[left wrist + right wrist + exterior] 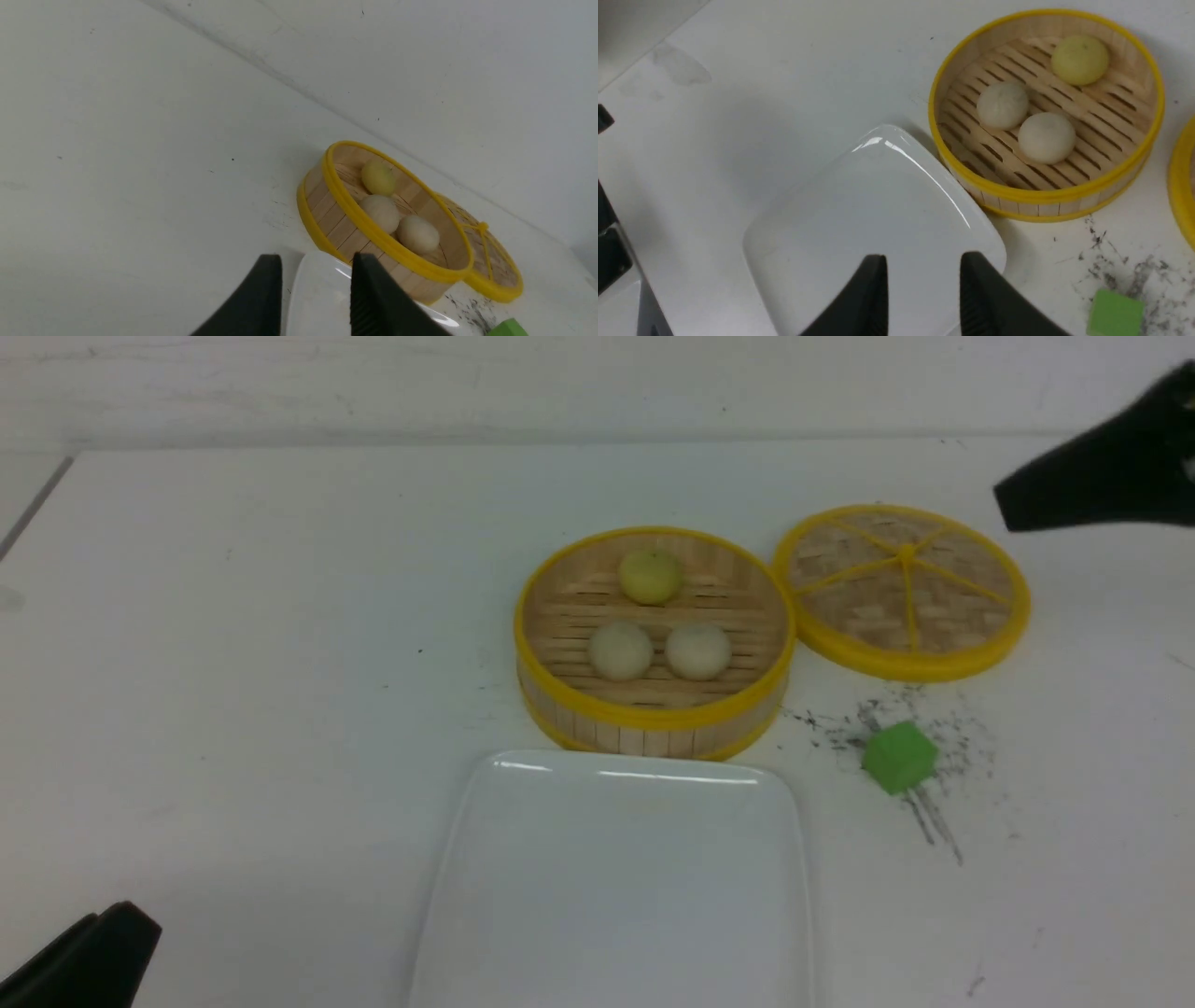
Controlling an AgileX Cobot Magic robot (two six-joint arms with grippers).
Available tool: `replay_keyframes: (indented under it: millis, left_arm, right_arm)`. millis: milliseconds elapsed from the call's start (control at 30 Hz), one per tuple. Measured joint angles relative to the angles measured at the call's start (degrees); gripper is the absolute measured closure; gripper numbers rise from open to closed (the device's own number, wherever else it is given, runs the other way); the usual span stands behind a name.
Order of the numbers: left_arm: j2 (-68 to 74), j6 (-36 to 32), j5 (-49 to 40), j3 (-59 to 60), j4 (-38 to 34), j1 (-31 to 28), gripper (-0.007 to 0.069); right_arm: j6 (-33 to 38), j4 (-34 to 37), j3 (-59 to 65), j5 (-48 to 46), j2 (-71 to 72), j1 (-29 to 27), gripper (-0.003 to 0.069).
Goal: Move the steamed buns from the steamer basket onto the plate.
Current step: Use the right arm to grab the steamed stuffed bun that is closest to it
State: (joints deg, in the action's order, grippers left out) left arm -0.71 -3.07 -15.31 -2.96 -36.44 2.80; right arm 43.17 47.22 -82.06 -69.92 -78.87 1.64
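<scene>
The steamer basket (653, 733) stands at the table's middle, lid off. Inside lie the steamed buns: a pale yellow one (650, 576) at the back and two off-white ones (620, 650) (697, 651) side by side in front. The white plate (616, 877) sits just in front of the basket with nothing on it. My left gripper (316, 259) is low at the near left, open and holding nothing, pointing toward the plate's corner (317, 298). My right gripper (923, 257) hovers high at the far right, open and holding nothing, above the plate (859, 210) in its own view.
The woven lid (901, 588) with yellow spokes lies flat to the right of the basket. A green cube (898, 757) sits among dark scuff marks right of the plate. The table's back edge meets a white wall.
</scene>
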Motion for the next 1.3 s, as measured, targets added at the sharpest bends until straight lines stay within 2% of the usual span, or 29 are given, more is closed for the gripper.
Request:
replay_keyframes:
  millis: [100,267,400,467,633,933,1300]
  left_arm:
    - [0.0,-1.5,0.0,0.0,0.0,0.0,0.0384]
    - [0.0,-2.2,0.0,0.0,0.0,0.0,0.0384]
    - [0.0,-2.2,-0.3,0.0,0.0,0.0,0.0384]
    - [0.0,-2.2,-0.4,0.0,0.0,0.0,0.0384]
    - [0.0,-2.2,-0.6,0.0,0.0,0.0,0.0384]
    - [0.0,-2.2,-0.7,0.0,0.0,0.0,0.0384]
    - [0.0,-2.2,-0.8,0.0,0.0,0.0,0.0384]
  right_arm:
    - [-0.2,0.0,-9.4,-0.6,-10.2,0.0,0.0419]
    - [0.7,-0.4,-15.4,-0.6,-17.9,2.1,0.0405]
    - [2.8,-2.8,-17.9,-0.7,-23.2,6.7,0.0339]
    - [3.1,-6.4,-18.1,0.3,-26.0,9.1,0.0295]
    - [3.2,-11.4,-18.1,6.6,-30.4,11.4,0.0226]
    - [6.0,-12.0,-18.2,18.2,-37.4,11.9,0.0218]
    - [12.3,-9.0,-18.2,21.9,-43.0,13.7,0.0220]
